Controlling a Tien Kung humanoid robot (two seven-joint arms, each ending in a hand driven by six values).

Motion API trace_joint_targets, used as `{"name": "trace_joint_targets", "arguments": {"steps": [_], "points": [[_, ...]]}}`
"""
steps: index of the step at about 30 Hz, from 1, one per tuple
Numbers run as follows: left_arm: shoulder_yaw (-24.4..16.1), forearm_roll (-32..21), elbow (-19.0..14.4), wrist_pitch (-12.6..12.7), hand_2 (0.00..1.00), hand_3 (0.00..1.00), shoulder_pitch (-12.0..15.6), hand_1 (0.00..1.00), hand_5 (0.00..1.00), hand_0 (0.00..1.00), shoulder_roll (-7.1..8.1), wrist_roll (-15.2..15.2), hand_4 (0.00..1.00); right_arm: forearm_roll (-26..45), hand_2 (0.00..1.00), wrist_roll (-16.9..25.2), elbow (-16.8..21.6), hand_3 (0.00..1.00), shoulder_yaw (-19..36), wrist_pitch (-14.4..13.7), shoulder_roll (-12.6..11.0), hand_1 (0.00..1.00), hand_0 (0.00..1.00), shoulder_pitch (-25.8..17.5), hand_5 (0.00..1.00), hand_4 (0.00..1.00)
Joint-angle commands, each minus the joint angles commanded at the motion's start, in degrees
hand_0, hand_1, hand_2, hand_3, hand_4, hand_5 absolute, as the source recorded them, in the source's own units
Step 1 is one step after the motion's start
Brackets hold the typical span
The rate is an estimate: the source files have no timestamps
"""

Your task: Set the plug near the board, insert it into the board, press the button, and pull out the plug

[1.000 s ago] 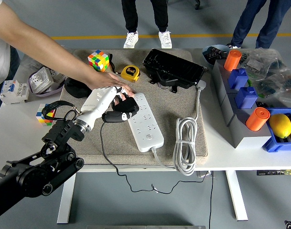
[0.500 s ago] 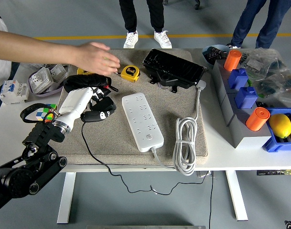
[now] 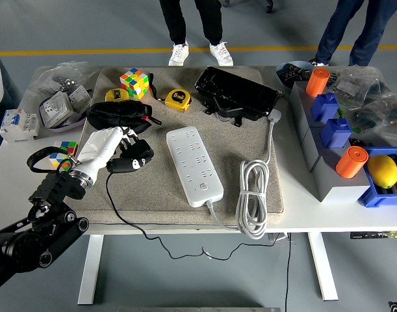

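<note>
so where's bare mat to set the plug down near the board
Free: the mat strip between the plug in the left robot hand and the power strip, and between the strip and the coiled cable. Crowded: the mat's far edge.

So I'm counting two Rubik's cubes [image 3: 134, 82] [image 3: 64, 151], two orange cylinders [image 3: 318, 82] [image 3: 351, 162] and two yellow tape measures [image 3: 177, 99] [image 3: 115, 96] sitting on the table [image 3: 328, 214]. Also seeing one white power strip [image 3: 194, 165], one lemon [image 3: 382, 171] and one black plug [image 3: 134, 159].
</note>
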Motion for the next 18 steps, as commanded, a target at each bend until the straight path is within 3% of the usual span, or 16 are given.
{"name": "trace_joint_targets", "arguments": {"steps": [18], "points": [[-0.48, 0.12, 0.87, 0.09, 0.507, 0.550, 0.61, 0.508, 0.392, 0.367, -0.14, -0.55, 0.998, -0.07, 0.544, 0.03, 0.06, 0.546, 0.57, 0.02, 0.24, 0.600, 0.601, -0.08, 0.222, 0.757]]}}
